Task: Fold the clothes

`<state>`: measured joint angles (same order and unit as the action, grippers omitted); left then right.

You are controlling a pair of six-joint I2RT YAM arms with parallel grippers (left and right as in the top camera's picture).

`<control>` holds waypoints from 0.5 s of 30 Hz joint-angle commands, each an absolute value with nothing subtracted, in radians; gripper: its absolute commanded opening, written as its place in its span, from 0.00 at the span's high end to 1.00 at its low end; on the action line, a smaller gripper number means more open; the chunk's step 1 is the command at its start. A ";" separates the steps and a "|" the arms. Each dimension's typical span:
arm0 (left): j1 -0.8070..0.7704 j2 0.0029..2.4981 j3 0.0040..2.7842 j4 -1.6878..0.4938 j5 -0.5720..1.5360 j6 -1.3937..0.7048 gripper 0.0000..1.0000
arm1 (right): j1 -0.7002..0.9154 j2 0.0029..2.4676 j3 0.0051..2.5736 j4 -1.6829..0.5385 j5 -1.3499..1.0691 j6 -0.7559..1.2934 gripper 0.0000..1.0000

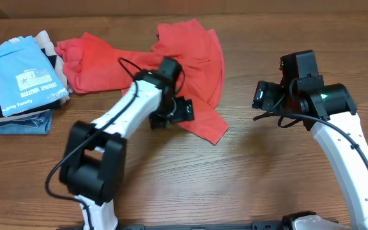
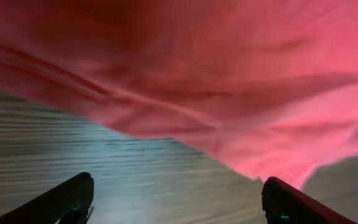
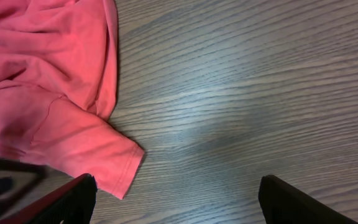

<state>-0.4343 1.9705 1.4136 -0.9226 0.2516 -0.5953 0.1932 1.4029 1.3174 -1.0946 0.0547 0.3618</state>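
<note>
The clothes, a coral-red T-shirt (image 1: 190,57), lie crumpled and spread across the back middle of the wooden table, plain side up. My left gripper (image 1: 183,110) hovers over the shirt's near part, open, nothing between its fingers. In the left wrist view the shirt (image 2: 216,81) fills the upper frame, blurred, and the left gripper (image 2: 179,202) spans bare wood just below its hem. My right gripper (image 1: 260,96) stands open to the right of the shirt, off the cloth. In the right wrist view a sleeve (image 3: 98,152) lies at the left, near the left finger (image 3: 67,202); the right gripper (image 3: 176,202) is over bare wood.
A stack of folded garments with a light blue printed T-shirt (image 1: 21,73) on top sits at the far left. Bare wooden table (image 1: 248,172) stretches along the front and right. The left arm's base (image 1: 124,225) stands front left.
</note>
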 commanded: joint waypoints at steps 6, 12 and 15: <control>-0.456 2.045 1.401 -0.854 0.209 -0.794 0.17 | 0.194 1.397 1.335 -1.106 0.078 0.344 0.12; -0.457 2.045 1.399 -0.810 0.100 -0.816 0.53 | 0.194 1.397 1.335 -1.105 0.078 0.344 0.12; -0.457 2.045 1.395 -0.799 0.101 -0.816 0.83 | 0.194 1.397 1.335 -1.105 0.078 0.344 0.12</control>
